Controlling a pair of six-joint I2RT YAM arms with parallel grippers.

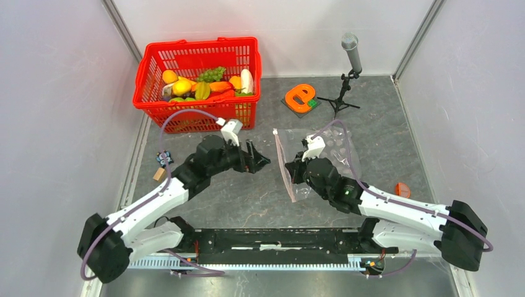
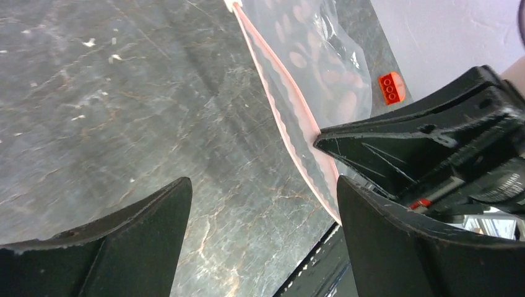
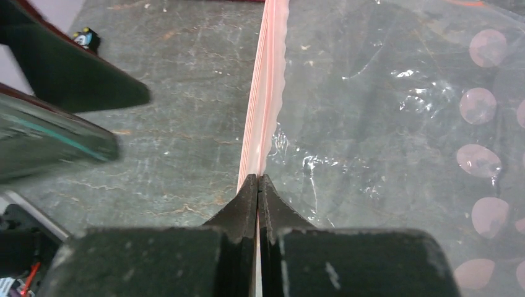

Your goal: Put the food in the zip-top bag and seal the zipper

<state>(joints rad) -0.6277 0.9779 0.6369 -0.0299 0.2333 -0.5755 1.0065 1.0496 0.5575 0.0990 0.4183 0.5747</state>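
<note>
The clear zip-top bag (image 1: 328, 154) is held up off the table by its zipper edge right of centre, and no food shows inside it. Its pale-pink zipper (image 1: 283, 164) runs down the bag's left edge. My right gripper (image 1: 292, 171) is shut on the zipper (image 3: 266, 80), which leads straight out from the closed tips (image 3: 257, 179). My left gripper (image 1: 260, 154) stands open just left of the zipper, with bare table between its fingers (image 2: 263, 204); the zipper (image 2: 278, 105) passes beside its right finger (image 2: 384, 235). The food (image 1: 198, 86) is piled in the red basket (image 1: 201, 43) at the back left.
An orange e-shaped object (image 1: 301, 98) and a microphone on a small tripod (image 1: 351, 52) stand behind the bag. A small orange brick (image 1: 402, 189) lies to the bag's right. Two little blocks (image 1: 163, 159) sit by the left wall.
</note>
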